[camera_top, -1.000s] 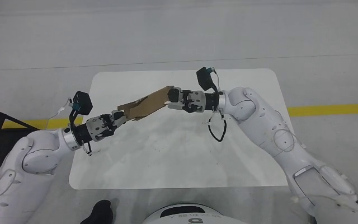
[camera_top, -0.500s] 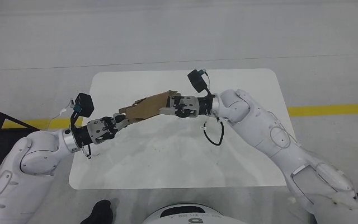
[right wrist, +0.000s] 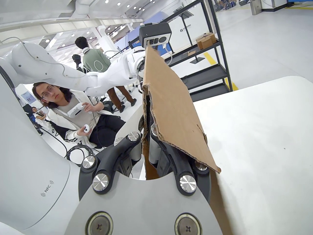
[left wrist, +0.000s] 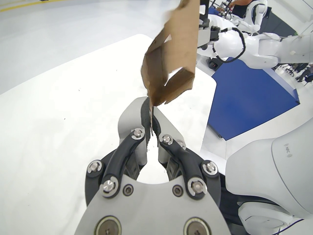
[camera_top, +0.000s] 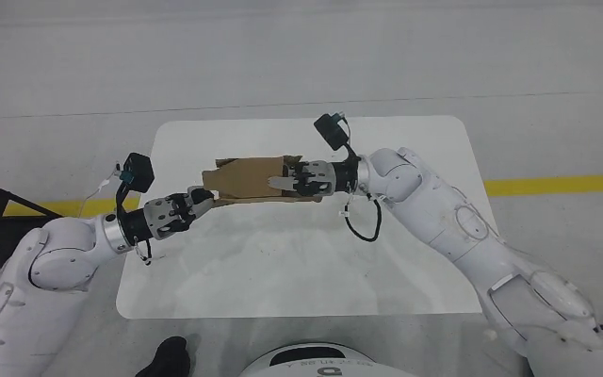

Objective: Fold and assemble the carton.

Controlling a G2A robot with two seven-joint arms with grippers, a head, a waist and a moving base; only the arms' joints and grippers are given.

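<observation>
Brown corrugated carton point(camera_top: 247, 177), a partly open sleeve

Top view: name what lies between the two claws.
The carton spans it in the top view, the left claw slightly open at one end, the right claw shut on the other.

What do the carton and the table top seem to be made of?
The carton looks like brown corrugated cardboard with a matte finish. Its cut edge shows wavy fluting between two liners, and it folds along sharp creases. The table has a smooth white top with a soft sheen, probably laminate or painted board. Its core cannot be told.
</observation>
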